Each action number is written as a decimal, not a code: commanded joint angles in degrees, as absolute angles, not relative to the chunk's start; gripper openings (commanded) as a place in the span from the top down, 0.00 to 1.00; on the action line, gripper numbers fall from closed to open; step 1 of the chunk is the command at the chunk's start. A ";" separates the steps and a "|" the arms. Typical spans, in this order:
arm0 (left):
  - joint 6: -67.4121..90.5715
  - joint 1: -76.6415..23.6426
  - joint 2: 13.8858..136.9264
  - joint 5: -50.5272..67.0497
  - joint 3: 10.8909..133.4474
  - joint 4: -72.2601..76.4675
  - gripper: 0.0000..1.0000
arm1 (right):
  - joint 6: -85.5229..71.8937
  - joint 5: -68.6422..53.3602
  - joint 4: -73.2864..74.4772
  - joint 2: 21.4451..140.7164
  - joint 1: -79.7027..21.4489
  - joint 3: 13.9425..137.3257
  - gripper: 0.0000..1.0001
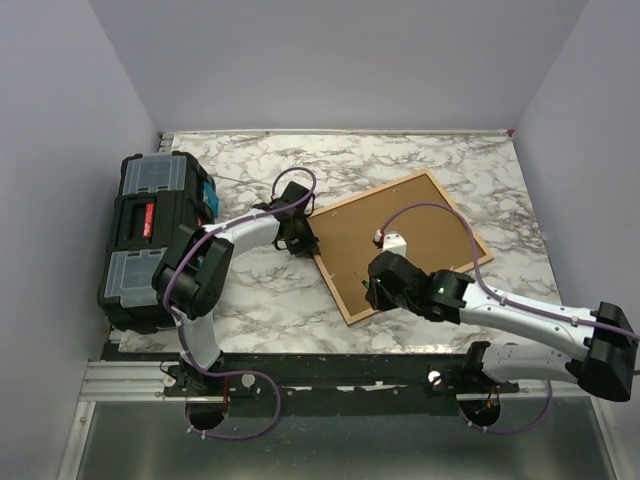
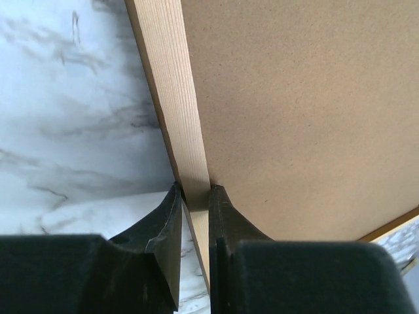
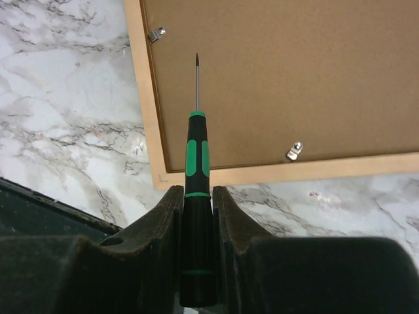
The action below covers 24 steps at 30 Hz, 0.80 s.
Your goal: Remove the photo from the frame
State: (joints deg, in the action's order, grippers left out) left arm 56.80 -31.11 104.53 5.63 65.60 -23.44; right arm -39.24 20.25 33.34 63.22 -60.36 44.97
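**Lead:** How far along were you at that moment?

**Operator:** Early, by my reckoning. The frame lay face down on the marble table, with the brown backing board seated inside its rails. From the right wrist camera I could see two metal tabs, one near the left rail and one near the bottom rail. Both appeared to lie on the board's edge, so I judged that nothing had been released.

**Lead:** And the photo?

**Operator:** I couldn't see it at all. I took it to be under the board, inside the frame.

**Lead:** What were the arms doing?

**Operator:** My left gripper was pinched narrow on the frame's pale wooden rail, one finger on each side, which I read as steadying it. My right gripper was clamped on a green-and-black screwdriver, whose thin tip pointed over the board just short of the upper tab.

**Lead:** So what was left?

**Operator:** Nearly everything, as I judged it: turning the tabs aside, lifting the board out, then taking the photo itself.
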 commanded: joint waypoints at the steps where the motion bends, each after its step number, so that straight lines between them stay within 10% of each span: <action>1: 45.27 -28.39 106.62 13.64 66.54 -17.86 1.00 | -38.50 16.11 26.33 69.00 -60.21 45.82 1.00; 24: 38.41 -25.13 110.93 23.30 70.76 -15.53 1.00 | -37.38 18.71 25.14 85.43 -60.12 56.65 1.00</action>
State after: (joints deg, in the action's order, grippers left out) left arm 41.15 -25.19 110.34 19.20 70.78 -19.09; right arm -38.28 15.88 24.60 84.99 -60.36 53.76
